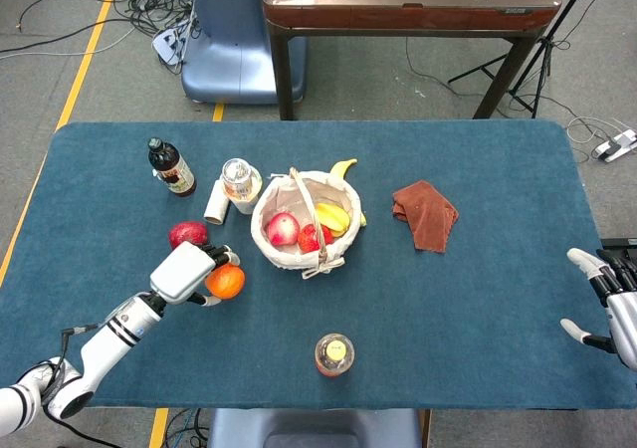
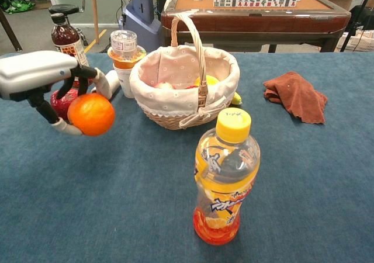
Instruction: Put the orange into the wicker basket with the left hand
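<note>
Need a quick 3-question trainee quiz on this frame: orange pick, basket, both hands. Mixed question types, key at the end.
1. True or false: the left hand holds the orange clear of the table.
2. Multiple choice: seen from the head view, the brown cloth lies A) inside the wicker basket, B) on the table to the basket's right, C) under the yellow-capped juice bottle.
3. Fill in: the right hand holds ____.

Key: 1 true; 2 B; 3 nothing, its fingers are spread at the table's right edge.
</note>
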Controlling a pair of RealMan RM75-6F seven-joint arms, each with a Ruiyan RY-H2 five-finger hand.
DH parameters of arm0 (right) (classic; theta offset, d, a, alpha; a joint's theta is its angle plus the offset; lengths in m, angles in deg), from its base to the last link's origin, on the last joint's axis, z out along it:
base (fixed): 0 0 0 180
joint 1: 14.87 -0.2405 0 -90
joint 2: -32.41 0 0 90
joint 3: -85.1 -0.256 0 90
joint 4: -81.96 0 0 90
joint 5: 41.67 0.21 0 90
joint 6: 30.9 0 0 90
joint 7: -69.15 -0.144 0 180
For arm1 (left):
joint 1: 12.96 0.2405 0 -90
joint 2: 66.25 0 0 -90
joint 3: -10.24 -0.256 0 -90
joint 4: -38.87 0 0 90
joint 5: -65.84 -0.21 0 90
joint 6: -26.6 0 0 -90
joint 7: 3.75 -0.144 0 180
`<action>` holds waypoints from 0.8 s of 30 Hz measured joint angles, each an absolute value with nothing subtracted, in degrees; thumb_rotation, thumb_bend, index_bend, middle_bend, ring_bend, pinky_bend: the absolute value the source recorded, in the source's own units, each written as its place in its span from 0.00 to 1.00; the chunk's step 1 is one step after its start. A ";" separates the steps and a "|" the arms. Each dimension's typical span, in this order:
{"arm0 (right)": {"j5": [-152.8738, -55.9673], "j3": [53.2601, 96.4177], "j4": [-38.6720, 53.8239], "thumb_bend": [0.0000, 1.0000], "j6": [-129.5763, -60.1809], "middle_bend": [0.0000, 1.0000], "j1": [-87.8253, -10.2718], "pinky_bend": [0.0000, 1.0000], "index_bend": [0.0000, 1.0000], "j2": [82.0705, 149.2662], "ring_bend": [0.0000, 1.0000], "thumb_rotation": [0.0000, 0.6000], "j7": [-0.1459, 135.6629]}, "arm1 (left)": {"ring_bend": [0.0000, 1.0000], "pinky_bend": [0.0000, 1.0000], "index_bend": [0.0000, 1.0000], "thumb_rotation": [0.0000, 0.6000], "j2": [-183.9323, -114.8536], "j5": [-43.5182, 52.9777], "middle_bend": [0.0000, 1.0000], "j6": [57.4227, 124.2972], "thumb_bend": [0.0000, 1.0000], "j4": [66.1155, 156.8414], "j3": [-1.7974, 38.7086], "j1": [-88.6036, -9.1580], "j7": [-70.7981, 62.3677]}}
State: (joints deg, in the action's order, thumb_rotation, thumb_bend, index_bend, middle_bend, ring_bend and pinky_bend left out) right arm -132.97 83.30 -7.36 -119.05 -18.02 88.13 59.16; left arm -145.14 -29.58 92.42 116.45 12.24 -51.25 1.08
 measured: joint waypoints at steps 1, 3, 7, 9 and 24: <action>-133.01 83.30 -7.26 0.02 -119.01 0.20 -18.07 0.16 0.16 88.16 0.10 1.00 59.09 | 0.49 0.64 0.50 1.00 -144.71 -29.72 0.44 93.80 0.10 117.19 12.49 -50.94 2.05; -133.13 83.27 -7.15 0.02 -119.01 0.20 -18.14 0.16 0.16 88.20 0.10 1.00 58.99 | 0.49 0.64 0.50 1.00 -143.93 -29.99 0.44 97.05 0.10 118.80 13.33 -50.30 4.52; -133.21 83.28 -6.95 0.02 -119.06 0.20 -18.15 0.16 0.16 88.30 0.10 1.00 58.89 | 0.48 0.65 0.50 1.00 -143.25 -29.82 0.44 101.17 0.10 122.04 16.02 -49.86 8.52; -133.19 83.30 -6.79 0.02 -118.97 0.20 -18.17 0.16 0.16 88.44 0.10 1.00 58.77 | 0.47 0.65 0.50 1.00 -143.40 -29.15 0.44 100.96 0.10 123.16 17.22 -50.38 8.96; -132.62 83.34 -5.11 0.02 -118.41 0.20 -18.23 0.16 0.16 89.25 0.10 1.00 57.31 | 0.38 0.69 0.47 1.00 -150.69 -16.45 0.43 89.32 0.10 121.34 24.15 -57.82 5.25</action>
State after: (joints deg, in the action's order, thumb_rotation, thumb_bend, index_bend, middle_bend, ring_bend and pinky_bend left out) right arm -132.62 83.34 -5.11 -118.41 -18.23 89.25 57.31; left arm -150.69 -16.45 89.32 121.34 24.15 -57.82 5.25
